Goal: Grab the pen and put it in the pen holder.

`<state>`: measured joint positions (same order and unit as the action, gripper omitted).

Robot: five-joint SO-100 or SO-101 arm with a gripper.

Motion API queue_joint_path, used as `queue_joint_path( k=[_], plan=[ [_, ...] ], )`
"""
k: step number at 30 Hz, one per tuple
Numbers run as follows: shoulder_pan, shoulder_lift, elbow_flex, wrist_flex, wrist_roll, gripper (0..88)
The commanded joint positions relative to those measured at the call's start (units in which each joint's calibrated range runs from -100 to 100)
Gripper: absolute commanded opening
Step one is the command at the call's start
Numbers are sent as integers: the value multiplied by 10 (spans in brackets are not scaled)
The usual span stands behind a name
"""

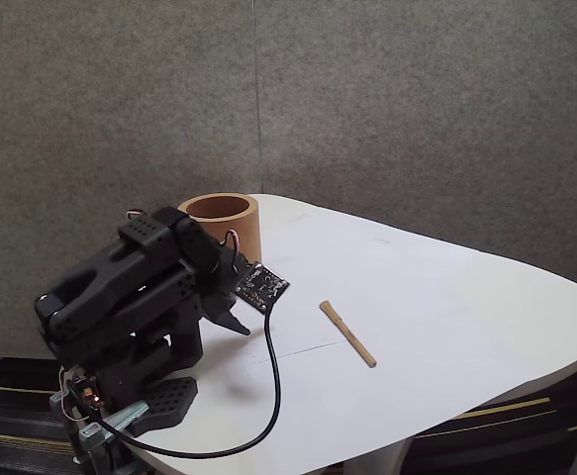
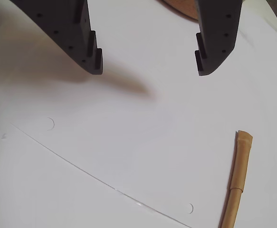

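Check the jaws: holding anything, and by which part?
Nothing held. The gripper is open over bare table; the pen lies untouched beside it.

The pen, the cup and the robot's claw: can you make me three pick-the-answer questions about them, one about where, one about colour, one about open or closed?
1. Where is the pen?
A. Inside the cup
B. Lying flat on the table
C. Held in the gripper

2. What colour is the cup?
A. Blue
B. Green
C. Brown

3. How is the gripper?
A. Open, holding nothing
B. Shut on the pen
C. Shut on the cable

Answers:
1. B, the fixed view shows the pen lying on the white table, apart from the cup and the arm.
2. C, the cup is terracotta brown, standing at the table's far edge behind the arm.
3. A, the wrist view shows the two black fingers spread wide with only bare table between them; the pen lies off to the lower right.
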<state>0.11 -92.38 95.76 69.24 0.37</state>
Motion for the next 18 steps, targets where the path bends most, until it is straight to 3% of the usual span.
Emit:
queue_joint_path(
  k=[1, 12, 18],
  plan=[
    [2, 0, -21, 7, 2, 275],
    [3, 0, -119, 4, 1, 275],
    [5, 10, -265, 8, -2, 275]
  ],
)
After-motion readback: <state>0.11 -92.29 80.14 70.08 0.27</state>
